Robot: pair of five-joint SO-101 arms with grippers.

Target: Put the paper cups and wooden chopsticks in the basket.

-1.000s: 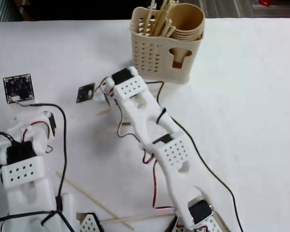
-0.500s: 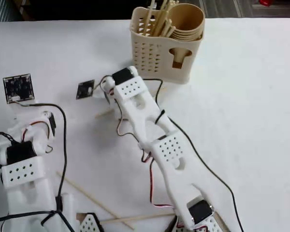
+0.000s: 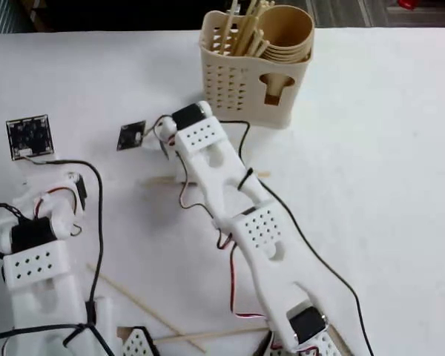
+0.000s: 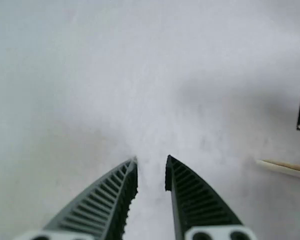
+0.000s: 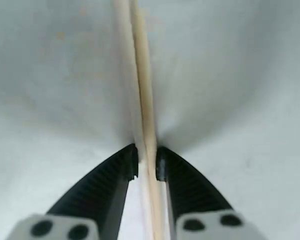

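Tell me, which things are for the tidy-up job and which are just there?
For the job: basket, paper cups in it, chopsticks in it, two chopsticks pinched in the right claw, loose chopsticks on the table.
Just there: small black squares beside the arms, wires.

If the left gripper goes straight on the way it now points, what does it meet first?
Probably the bare white table; nothing else lies ahead of the left gripper. The thin wooden chopstick lies off to one side. Depth is unclear.
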